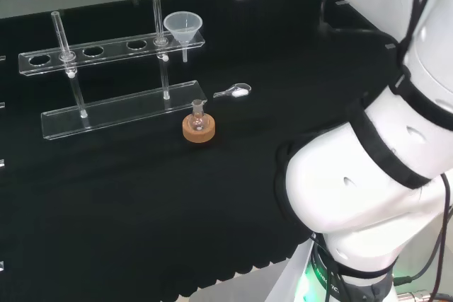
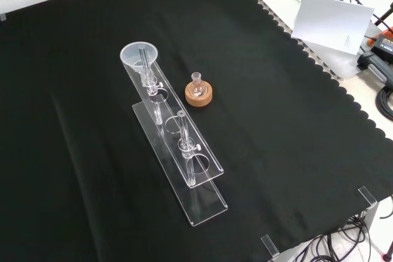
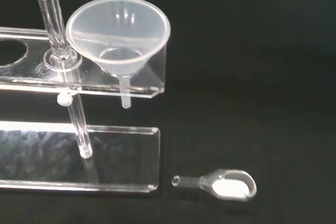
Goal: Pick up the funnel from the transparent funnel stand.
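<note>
Black cloth covers the table (image 1: 127,196), with clear labware set out on it. In the head view, a transparent funnel stand (image 1: 106,114) sits at about ten o'clock from the table's centre: a flat base, two upright rods, and an upper shelf with a row of round holes. The funnel (image 1: 183,27) sits in the end hole of that shelf, cone up, its short stem hanging through below.

The funnel is clear plastic or glass, empty, and likely very light, smooth and slippery, perhaps breakable. Its wide rim stands clear above the shelf, so that rim or the upper cone looks like the best place to take hold, followed by a straight lift so the stem clears the hole.

Just at four o'clock from the stand, a small flask (image 1: 197,114) stands in a cork ring (image 1: 198,131); I cannot tell its contents. Near it lies a small clear scoop (image 3: 223,184) holding a little white powder.

The hand's fingers are apart.
</note>
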